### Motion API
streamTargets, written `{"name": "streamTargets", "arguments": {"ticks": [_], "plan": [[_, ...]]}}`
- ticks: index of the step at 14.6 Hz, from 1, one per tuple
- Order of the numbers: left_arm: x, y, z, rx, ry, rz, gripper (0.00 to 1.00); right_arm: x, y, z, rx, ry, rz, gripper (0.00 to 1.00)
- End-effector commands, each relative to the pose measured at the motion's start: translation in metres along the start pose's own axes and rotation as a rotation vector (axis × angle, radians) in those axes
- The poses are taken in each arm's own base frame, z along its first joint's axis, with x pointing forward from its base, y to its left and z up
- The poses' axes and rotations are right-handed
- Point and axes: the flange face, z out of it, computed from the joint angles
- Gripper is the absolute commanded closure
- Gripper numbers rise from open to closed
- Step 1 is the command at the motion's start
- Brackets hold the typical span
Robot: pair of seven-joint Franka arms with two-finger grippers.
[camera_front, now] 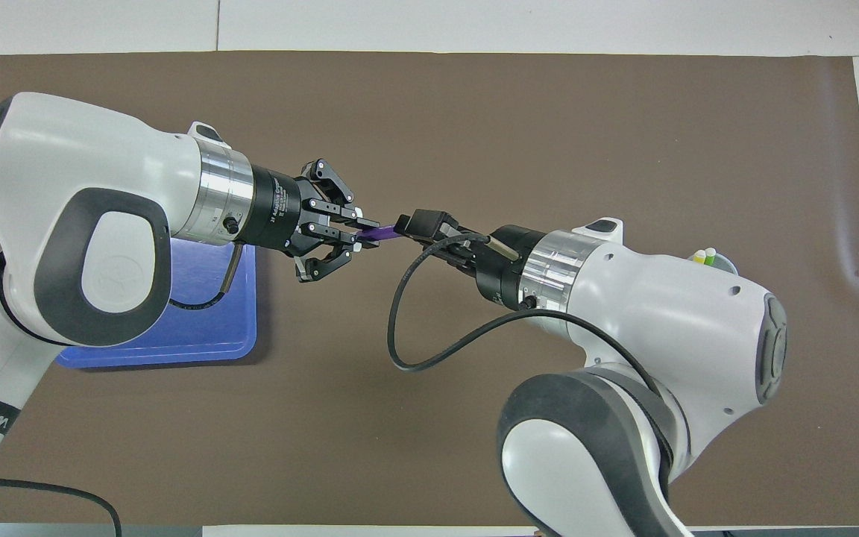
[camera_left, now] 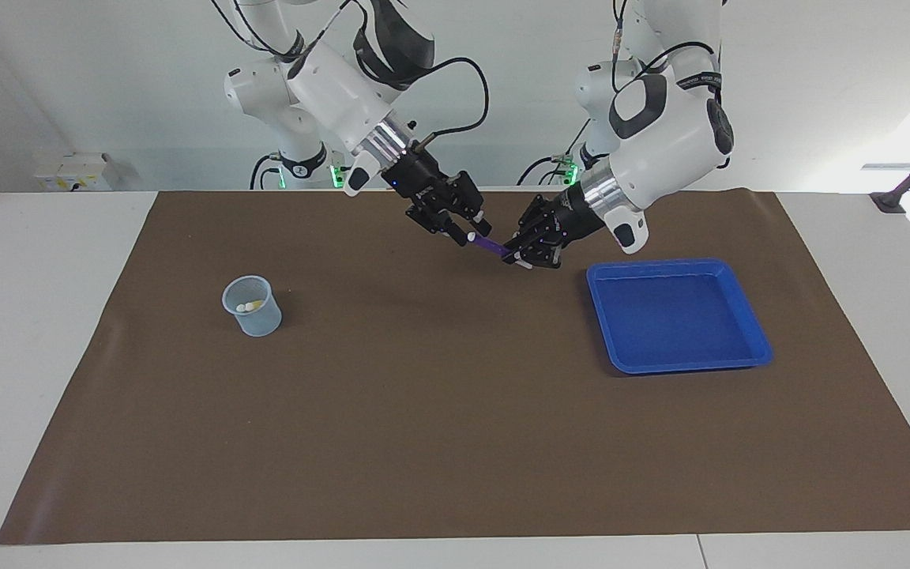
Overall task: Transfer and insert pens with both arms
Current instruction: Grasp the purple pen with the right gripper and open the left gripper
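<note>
Up over the brown mat (camera_left: 423, 442), at the robots' end, the two white, glossy arms lean in toward each other, wrists angled down. The left claw (camera_left: 520, 257) is pinched shut on one end of the slim purple pen (camera_left: 490, 246), which slants in the air between them. The right claw (camera_left: 468, 230) has its fingers around the pen's pale end; whether they grip it yet I cannot tell. Farther out on the tabletop, toward the left arm's end, lies a shallow blue plastic tray (camera_left: 747, 312) with rounded corners. Toward the right arm's end stands a small translucent cup (camera_left: 252, 307) holding the yellow and green pens (camera_front: 705, 256).
</note>
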Motion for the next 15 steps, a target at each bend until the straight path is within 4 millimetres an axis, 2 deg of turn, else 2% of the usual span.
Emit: {"name": "streamTargets", "arguments": {"ticks": [1,3,5,7,8,15], "plan": [[-0.002,-0.009,-0.002,-0.019,-0.006,-0.018,1.0,0.005,-0.002,0.002,0.016,0.012,0.0,0.5],[-0.003,-0.01,-0.001,-0.018,-0.008,-0.019,1.0,0.005,-0.002,0.001,0.016,0.012,0.002,0.52],[-0.002,-0.009,-0.002,-0.019,-0.011,-0.023,1.0,0.005,-0.004,0.001,0.02,0.014,0.014,0.61],[-0.003,-0.01,-0.002,-0.018,-0.011,-0.022,1.0,0.007,-0.005,0.001,0.022,0.015,0.032,0.82],[-0.003,-0.01,-0.004,-0.021,-0.012,-0.022,1.0,0.007,-0.005,0.002,0.022,0.013,0.04,1.0],[-0.004,-0.011,-0.003,-0.03,-0.019,-0.047,1.0,0.015,-0.001,-0.003,0.019,0.016,0.064,1.0]]}}
